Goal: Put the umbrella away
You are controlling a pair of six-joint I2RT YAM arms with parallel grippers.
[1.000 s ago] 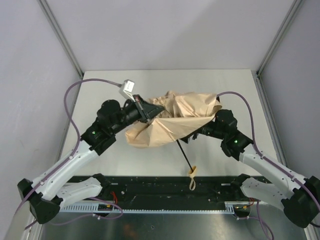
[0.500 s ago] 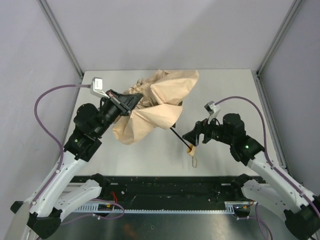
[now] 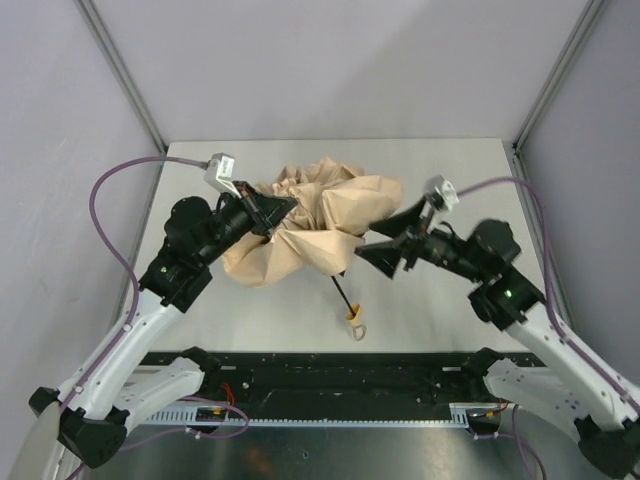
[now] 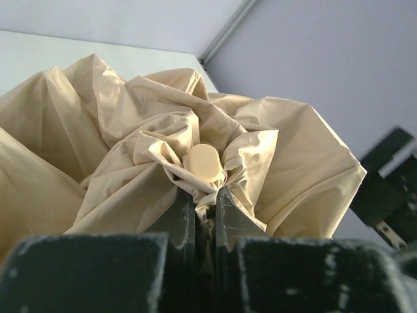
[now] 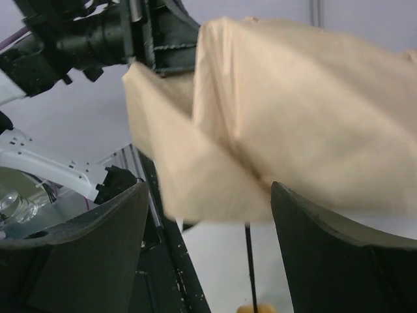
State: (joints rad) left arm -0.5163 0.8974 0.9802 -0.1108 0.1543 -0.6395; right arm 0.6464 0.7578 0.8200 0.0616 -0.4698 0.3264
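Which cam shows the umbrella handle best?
Top external: the handle and its wrist loop sit in full view at the end of the black shaft, below the canopy. Right wrist catches only the handle's top at the frame's bottom edge. Left wrist shows only canopy, no handle.

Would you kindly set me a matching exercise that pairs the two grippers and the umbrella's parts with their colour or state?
Column one:
1. left gripper
2. right gripper
3. shaft
4. canopy

Column two:
A. thin and black
B. open, facing the canopy
C. beige and crumpled
D. shut on canopy fabric

Pairs: 1-D; 2-B; 3-A; 4-C
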